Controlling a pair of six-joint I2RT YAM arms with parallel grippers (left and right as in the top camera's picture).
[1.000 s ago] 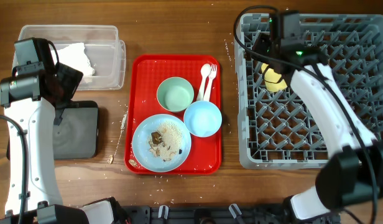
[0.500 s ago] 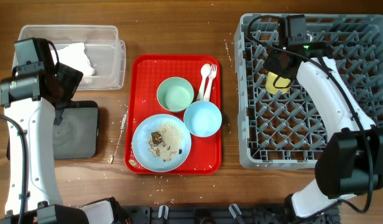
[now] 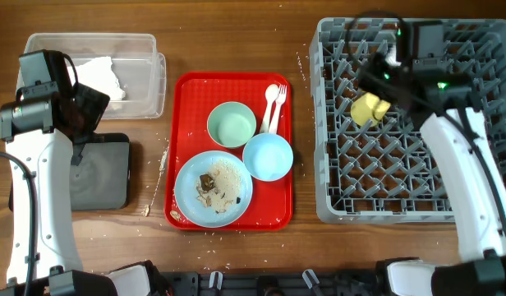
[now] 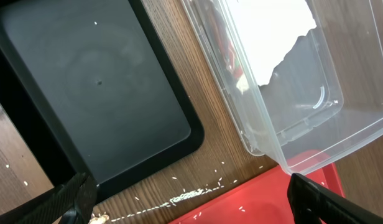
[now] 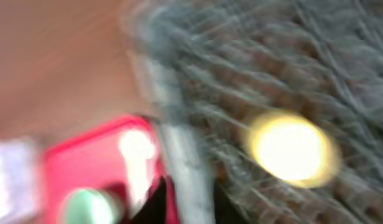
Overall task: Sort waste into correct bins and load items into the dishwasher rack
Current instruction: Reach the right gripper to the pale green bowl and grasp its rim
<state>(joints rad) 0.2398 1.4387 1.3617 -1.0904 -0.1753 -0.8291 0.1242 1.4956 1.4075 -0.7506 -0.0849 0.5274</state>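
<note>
No lettering, label, brand mark or number is legible on anything in any view.

We record a grey rack with a lattice pattern of pegs; the cup in it is yellow. The red tray carries a pale green bowl, a light blue bowl and a light blue plate. On the plate we see brown scraps and pale crumbs. The spoon and fork are white. The tub is clear, the napkin white. The black tray is plain. The table shows brown wood grain.
</note>
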